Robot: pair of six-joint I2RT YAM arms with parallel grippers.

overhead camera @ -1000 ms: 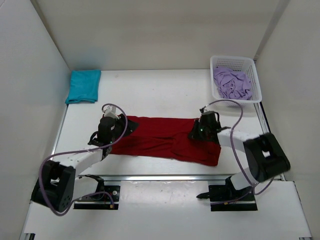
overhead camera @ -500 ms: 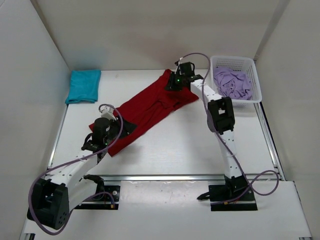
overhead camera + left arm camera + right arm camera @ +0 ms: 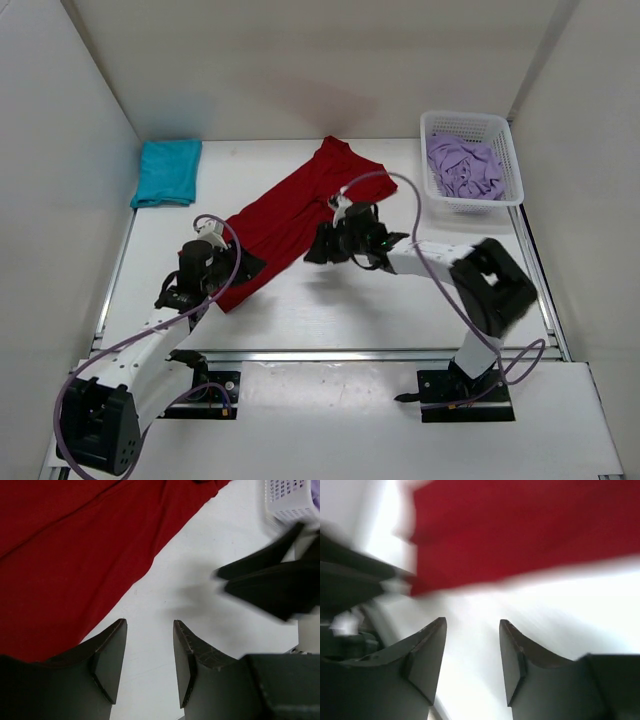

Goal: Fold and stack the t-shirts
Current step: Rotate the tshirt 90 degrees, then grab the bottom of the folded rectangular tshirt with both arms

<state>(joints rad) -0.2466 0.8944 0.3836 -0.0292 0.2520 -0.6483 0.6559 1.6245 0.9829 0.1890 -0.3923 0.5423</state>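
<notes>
Dark red shirt (image 3: 290, 215) laid out mid-table, long axis diagonal, near-left to far-right. Left gripper (image 3: 149, 630) jaws apart, empty, at its near end; right gripper (image 3: 472, 630) likewise spread, empty, beside its edge.

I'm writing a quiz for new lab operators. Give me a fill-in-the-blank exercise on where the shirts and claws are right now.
The lilac shirt lies in the white ___.
The folded shirt in the far left corner is ___.
The left claw and right claw both stand ___, holding nothing.
Missing words: basket; teal; open.
</notes>
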